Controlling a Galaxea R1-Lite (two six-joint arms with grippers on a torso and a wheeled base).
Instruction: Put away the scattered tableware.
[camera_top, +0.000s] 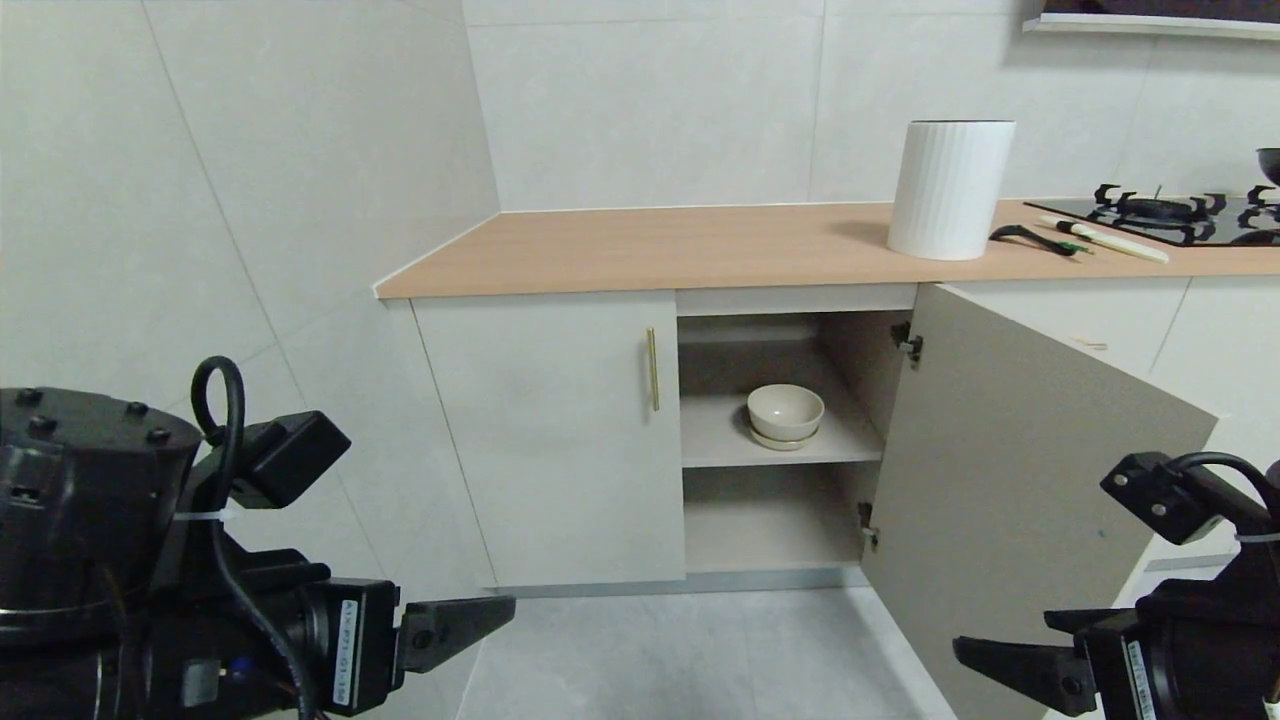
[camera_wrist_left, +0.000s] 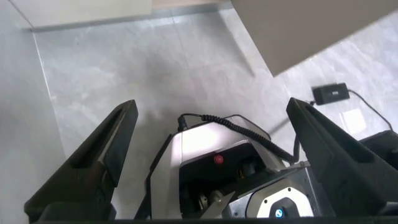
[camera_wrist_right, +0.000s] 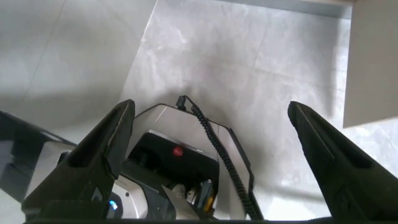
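A beige bowl (camera_top: 785, 411) sits on a small plate (camera_top: 782, 441) on the middle shelf of the open cabinet. On the counter, beside the white ribbed canister (camera_top: 950, 188), lie a black utensil (camera_top: 1030, 238) and a long white utensil (camera_top: 1105, 240). My left gripper (camera_top: 470, 620) hangs low at the left, far from the cabinet, open and empty (camera_wrist_left: 211, 106). My right gripper (camera_top: 1000, 665) is low at the right, in front of the open door, also open with nothing in it (camera_wrist_right: 211, 107).
The cabinet door (camera_top: 1010, 470) stands swung open toward my right arm. The left door (camera_top: 555, 440) is closed. A gas hob (camera_top: 1165, 215) sits at the counter's far right. A tiled wall runs along the left. A black adapter (camera_wrist_left: 329, 93) lies on the floor.
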